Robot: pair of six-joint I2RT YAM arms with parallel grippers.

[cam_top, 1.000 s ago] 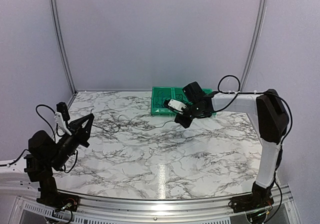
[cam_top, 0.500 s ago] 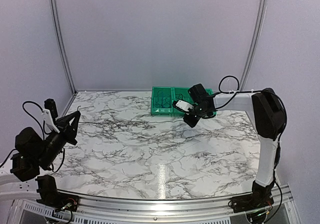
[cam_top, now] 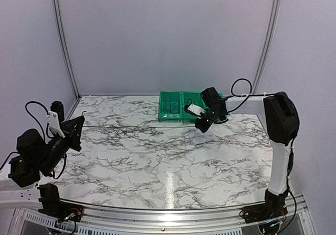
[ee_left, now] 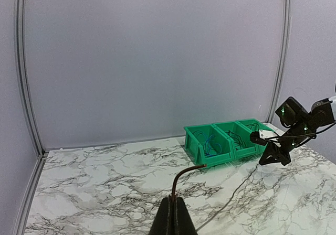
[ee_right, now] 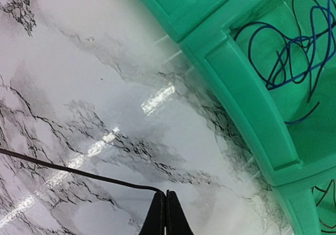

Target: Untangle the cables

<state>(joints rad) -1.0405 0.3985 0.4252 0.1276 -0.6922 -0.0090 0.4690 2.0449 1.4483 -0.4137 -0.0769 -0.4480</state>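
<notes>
One thin black cable (cam_top: 136,126) runs nearly straight across the marble table between my two grippers. My left gripper (cam_top: 77,126) at the far left is shut on one end. In the left wrist view the gripper (ee_left: 174,201) pinches the cable (ee_left: 184,176), whose short free end curls up to the right. My right gripper (cam_top: 202,126) sits just in front of the green bins (cam_top: 172,114) and is shut on the other end. In the right wrist view the gripper (ee_right: 166,194) holds the cable (ee_right: 58,167), which leads off left. Other thin blue wires (ee_right: 294,51) lie looped in a bin.
The row of green bins (ee_left: 195,147) stands at the back centre-right of the table, holding loose blue and dark wires. The bin wall (ee_right: 247,98) is close to the right gripper's right side. The back wall and left metal rail (cam_top: 65,51) bound the table.
The left arm has drawn back to the left and the right gripper has moved right and down. The cable, slack and looped a second ago, now runs nearly straight between them.
</notes>
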